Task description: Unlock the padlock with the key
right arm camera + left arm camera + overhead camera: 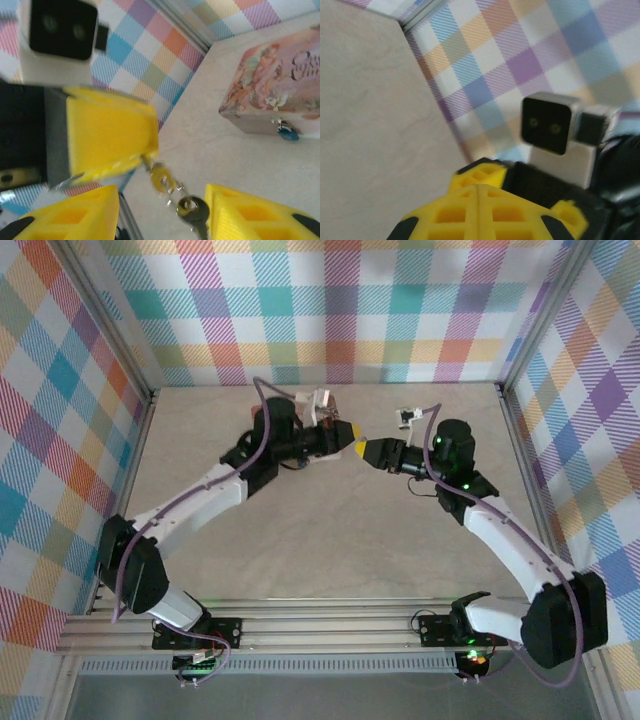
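Note:
My left gripper (352, 439) and right gripper (368, 450) meet tip to tip above the middle of the table. In the right wrist view the left gripper (145, 150) is shut on a brass key (161, 175), pinching its thin end. A ring links that key to a second, dark-headed key (192, 210), which dangles below it. The dark-headed key hangs between the parted fingers of my open right gripper (162, 192), against the right-hand one. The small teal padlock (287, 132) hangs on the front of a pink illustrated tin (275, 90) resting on the table. The left wrist view shows the left gripper (479, 197) closed.
Plaid walls enclose the beige table (330, 530) on three sides, with metal corner posts (505, 390). The right arm's wrist camera (547, 122) sits close in front of the left wrist view. An aluminium rail (330, 625) carries both arm bases at the near edge.

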`<state>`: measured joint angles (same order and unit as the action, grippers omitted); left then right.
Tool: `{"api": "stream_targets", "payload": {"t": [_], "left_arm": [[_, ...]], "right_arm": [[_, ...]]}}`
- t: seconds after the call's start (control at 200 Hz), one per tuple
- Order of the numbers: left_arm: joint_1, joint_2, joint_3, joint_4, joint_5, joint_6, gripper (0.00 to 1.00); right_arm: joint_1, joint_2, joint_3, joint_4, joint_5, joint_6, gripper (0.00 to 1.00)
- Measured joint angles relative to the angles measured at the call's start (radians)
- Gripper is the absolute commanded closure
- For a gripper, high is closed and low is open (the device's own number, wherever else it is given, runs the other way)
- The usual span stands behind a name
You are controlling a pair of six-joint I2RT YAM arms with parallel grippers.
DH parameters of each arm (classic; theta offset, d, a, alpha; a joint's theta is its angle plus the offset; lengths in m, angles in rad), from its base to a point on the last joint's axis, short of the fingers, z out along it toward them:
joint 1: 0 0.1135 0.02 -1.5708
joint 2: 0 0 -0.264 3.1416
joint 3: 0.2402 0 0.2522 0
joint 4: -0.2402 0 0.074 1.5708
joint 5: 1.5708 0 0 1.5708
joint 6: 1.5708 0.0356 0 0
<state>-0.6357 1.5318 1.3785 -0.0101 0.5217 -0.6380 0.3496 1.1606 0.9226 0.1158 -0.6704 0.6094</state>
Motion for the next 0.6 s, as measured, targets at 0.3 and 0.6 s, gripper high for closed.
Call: {"api": "stream_targets", "payload": {"t": [0.3, 0.6], "left_arm": [[0.076, 0.119, 0.568, -0.792, 0.275, 0.669, 1.0], [0.075, 0.167, 0.582, -1.024, 0.407, 0.853, 1.0]], "right_arm": [[-0.11, -0.01, 0.18, -0.223, -0.289, -0.158, 0.53], [-0.053, 0.061, 0.27, -0.332, -0.432, -0.235, 0.53]]}}
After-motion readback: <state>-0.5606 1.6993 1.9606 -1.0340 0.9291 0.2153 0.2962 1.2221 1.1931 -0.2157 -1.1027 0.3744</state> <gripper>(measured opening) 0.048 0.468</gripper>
